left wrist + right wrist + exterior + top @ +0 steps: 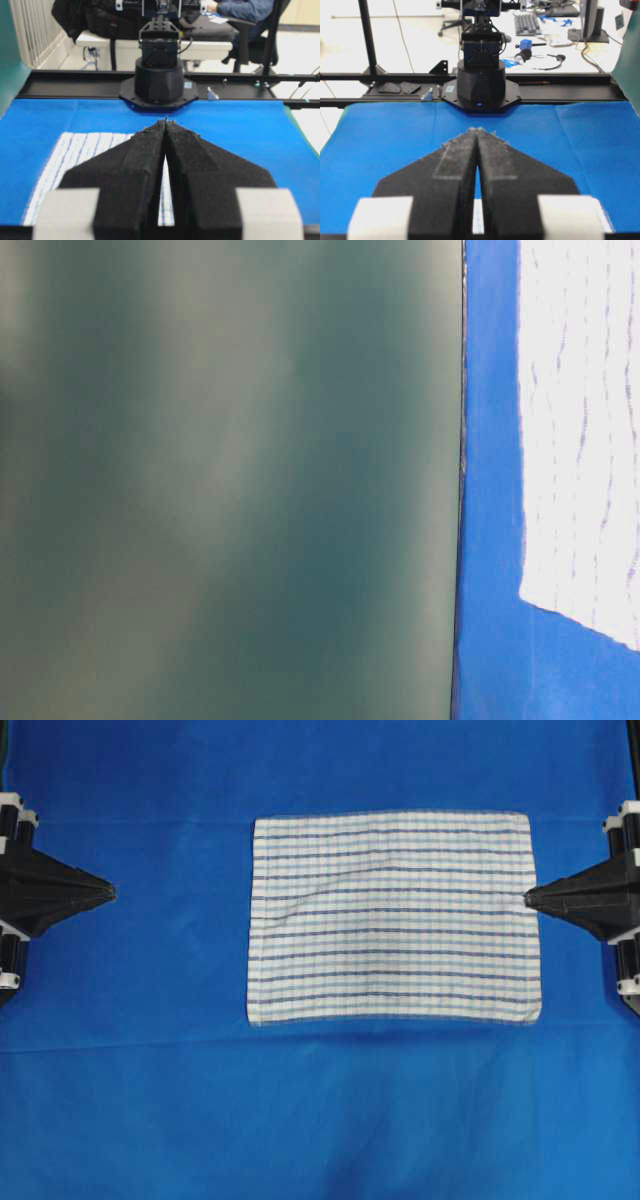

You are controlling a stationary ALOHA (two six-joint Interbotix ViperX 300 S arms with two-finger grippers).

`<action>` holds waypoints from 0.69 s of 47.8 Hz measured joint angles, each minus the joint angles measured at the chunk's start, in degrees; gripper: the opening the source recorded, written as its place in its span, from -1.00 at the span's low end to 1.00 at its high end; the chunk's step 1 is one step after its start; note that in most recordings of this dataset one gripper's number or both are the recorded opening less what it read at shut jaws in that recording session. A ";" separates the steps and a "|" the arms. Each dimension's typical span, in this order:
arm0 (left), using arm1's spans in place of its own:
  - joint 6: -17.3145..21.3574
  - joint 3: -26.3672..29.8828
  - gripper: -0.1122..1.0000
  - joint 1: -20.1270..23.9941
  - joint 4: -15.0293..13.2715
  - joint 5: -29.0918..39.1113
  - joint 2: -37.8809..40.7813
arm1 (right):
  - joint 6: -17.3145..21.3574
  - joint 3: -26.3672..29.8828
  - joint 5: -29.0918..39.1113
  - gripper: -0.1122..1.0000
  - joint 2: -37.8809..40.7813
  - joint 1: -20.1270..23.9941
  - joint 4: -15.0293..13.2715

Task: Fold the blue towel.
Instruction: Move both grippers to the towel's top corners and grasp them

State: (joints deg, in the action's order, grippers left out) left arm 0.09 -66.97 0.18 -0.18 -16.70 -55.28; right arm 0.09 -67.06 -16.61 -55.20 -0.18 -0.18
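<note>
lying flat, striped towel, no writing

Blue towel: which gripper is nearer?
Right. The right gripper sits at the blue towel's right edge; the left gripper is well off its left edge, both shut.

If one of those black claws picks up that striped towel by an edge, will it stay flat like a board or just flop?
Most likely it flops: the blue towel is thin woven cloth lying flat, with slightly wavy edges. It looks light. Pushed, it would probably bunch or wrinkle on the tablecloth instead of sliding whole.
</note>
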 measured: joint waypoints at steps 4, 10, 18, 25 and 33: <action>0.26 -0.09 -0.81 0.00 -0.70 0.00 0.09 | -0.09 0.00 0.35 -0.80 0.09 -0.09 0.09; 0.53 -0.09 -0.81 0.35 -1.14 0.53 0.09 | -0.09 0.53 2.29 -0.80 0.62 -0.97 0.09; 0.62 -0.09 -0.81 2.02 -1.14 0.79 1.67 | 0.00 0.97 3.52 -0.80 0.97 -2.72 0.09; 0.53 0.09 -0.81 6.42 -1.23 -0.79 7.29 | 0.53 1.05 7.82 -0.80 1.58 -8.79 0.26; -0.09 2.20 -0.81 11.95 -1.23 -4.22 17.49 | 2.29 0.97 16.00 -0.80 2.72 -19.07 0.35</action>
State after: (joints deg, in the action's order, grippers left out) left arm 0.00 -64.78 12.13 -1.41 -20.92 -37.79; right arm 2.37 -66.09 -0.62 -52.47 -19.25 0.18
